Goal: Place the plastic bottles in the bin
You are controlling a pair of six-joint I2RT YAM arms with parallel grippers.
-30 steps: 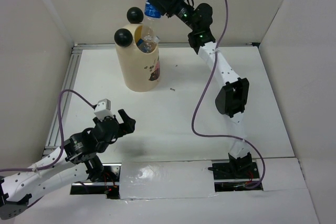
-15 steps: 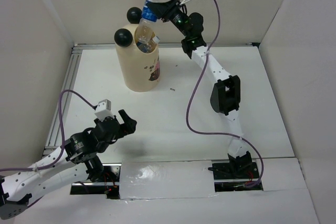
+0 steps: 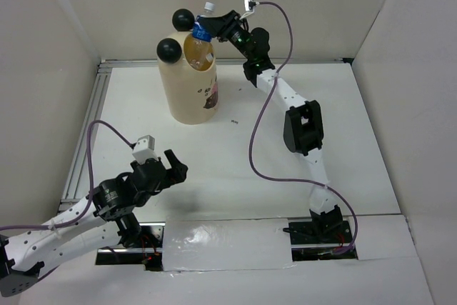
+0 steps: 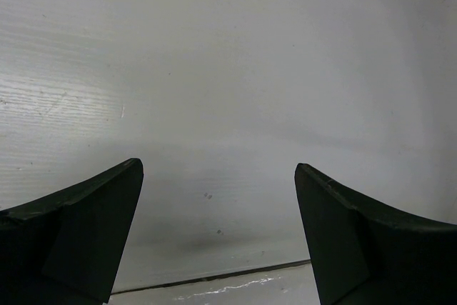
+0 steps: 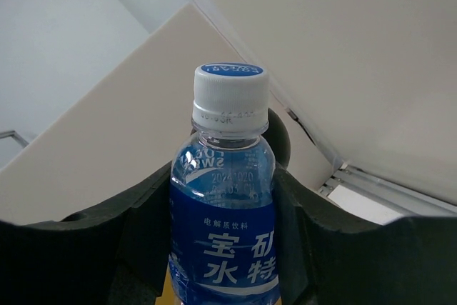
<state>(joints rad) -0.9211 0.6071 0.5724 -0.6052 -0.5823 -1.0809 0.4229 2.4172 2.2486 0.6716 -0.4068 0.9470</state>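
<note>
The cream bin (image 3: 189, 94), with two black balls (image 3: 169, 50) on its rim, stands at the back left of the table. My right gripper (image 3: 214, 28) is starting to open around a clear plastic bottle (image 3: 204, 25) with a blue label and a white-and-blue cap. It holds the bottle upright over the bin's mouth, with the lower end dipping inside. In the right wrist view the bottle (image 5: 223, 233) sits between the black fingers (image 5: 139, 219) of that gripper (image 5: 223, 198). My left gripper (image 3: 171, 166) is open and empty above bare table, as the left wrist view (image 4: 218, 169) shows.
White walls close in the table on the left, back and right. A metal rail (image 3: 89, 126) runs along the left edge. A small dark speck (image 3: 234, 121) lies on the table right of the bin. The right arm's cable (image 3: 260, 141) hangs beside the arm.
My right gripper has moved left and down with the bottle, from above the bin's right side to its mouth. The left arm has shifted only slightly.
</note>
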